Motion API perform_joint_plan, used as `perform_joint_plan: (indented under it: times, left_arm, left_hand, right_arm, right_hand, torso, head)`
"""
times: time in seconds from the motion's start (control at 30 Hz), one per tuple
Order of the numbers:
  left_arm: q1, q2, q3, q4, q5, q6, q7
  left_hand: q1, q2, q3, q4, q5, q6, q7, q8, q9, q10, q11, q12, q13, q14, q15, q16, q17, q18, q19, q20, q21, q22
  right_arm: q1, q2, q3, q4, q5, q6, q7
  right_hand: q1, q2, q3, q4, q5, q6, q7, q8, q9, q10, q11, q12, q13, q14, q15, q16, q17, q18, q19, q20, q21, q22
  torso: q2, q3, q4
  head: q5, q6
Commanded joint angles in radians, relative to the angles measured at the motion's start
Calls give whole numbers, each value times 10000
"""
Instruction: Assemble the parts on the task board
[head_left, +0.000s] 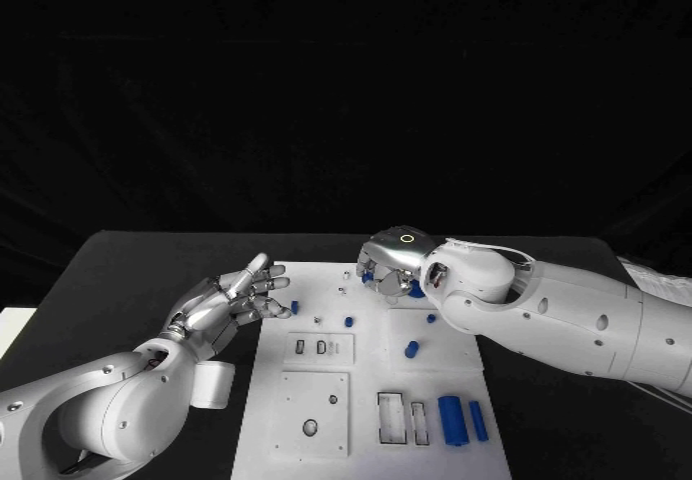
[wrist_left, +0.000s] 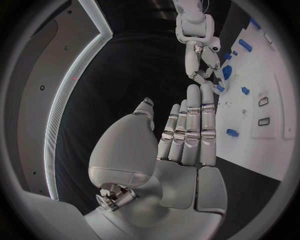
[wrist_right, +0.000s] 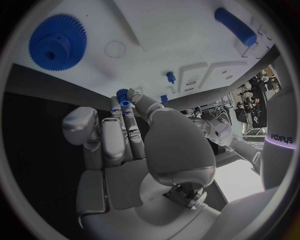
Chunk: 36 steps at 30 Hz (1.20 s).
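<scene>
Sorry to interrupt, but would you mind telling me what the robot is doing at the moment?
It is assembling small blue parts on the white task board. The right hand is down over the board's far edge, pinching a small blue part at its fingertips, close to a large blue gear. The left hand hovers at the board's left side, fingers straight, holding nothing. Two blue cylinders lie near the board's near right corner.
</scene>
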Motion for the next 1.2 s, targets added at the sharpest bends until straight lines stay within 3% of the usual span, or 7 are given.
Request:
perform_joint_plan:
  times: [0.03, 0.2, 0.73, 1.2]
  left_arm:
    - [11, 35, 8, 11, 13, 211, 23]
    - [12, 43, 8, 31, 13, 217, 16]
    - [26, 28, 9, 70, 13, 226, -1]
    - [38, 31, 10, 74, 13, 232, -13]
  left_hand:
    - [53, 29, 9, -68, -22, -44, 3, -63, -9, -41, -1, -48, -9, -75, 26, 38, 8, 15, -95, -2, 50, 16]
    - [83, 38, 12, -89, -22, -49, 3, -64, -9, -50, 1, -49, -9, -82, 27, 37, 22, 16, -102, -1, 57, 19]
    - [83, 38, 12, -89, -22, -49, 3, -64, -9, -50, 1, -49, -9, -82, 27, 37, 22, 16, -102, -1, 57, 19]
    - [114, 44, 13, -113, -23, -55, 3, -65, -9, -63, 2, -51, -11, -91, 28, 34, 38, 16, -112, 2, 64, 23]
  right_arm:
    - [17, 147, 6, -131, -317, -474, -190]
    - [30, 403, 7, -369, -375, -552, -192]
    - [23, 1002, 4, -990, -520, -555, -136]
    - [-8, 1177, -3, -1271, -505, -163, -75]
  right_hand:
    - [253, 114, 50, 14, 55, 53, -15, 30, 14, 405, -359, -23, 84, 268, -63, 40, 9, 12, -19, -81, 63, 9]
    - [255, 108, 57, 13, 51, 52, -14, 27, 15, 403, -359, -28, 84, 270, -62, 50, 27, 9, -17, -81, 73, 26]
    - [250, 71, 87, 22, 41, 43, -8, 8, 18, 390, -347, -53, 79, 269, -55, 60, 38, 5, -20, -79, 89, 44]
    - [218, 22, 106, 49, 3, 41, -7, -10, 25, 378, -340, -72, 74, 262, -47, 58, 28, 7, -37, -73, 82, 25]
  torso:
    - [11, -16, 22]
    - [35, -15, 28]
    - [50, -16, 36]
    - [72, -34, 72]
  head:
    - [11, 27]
    - [34, 71]
    - [78, 14]
    - [64, -44]
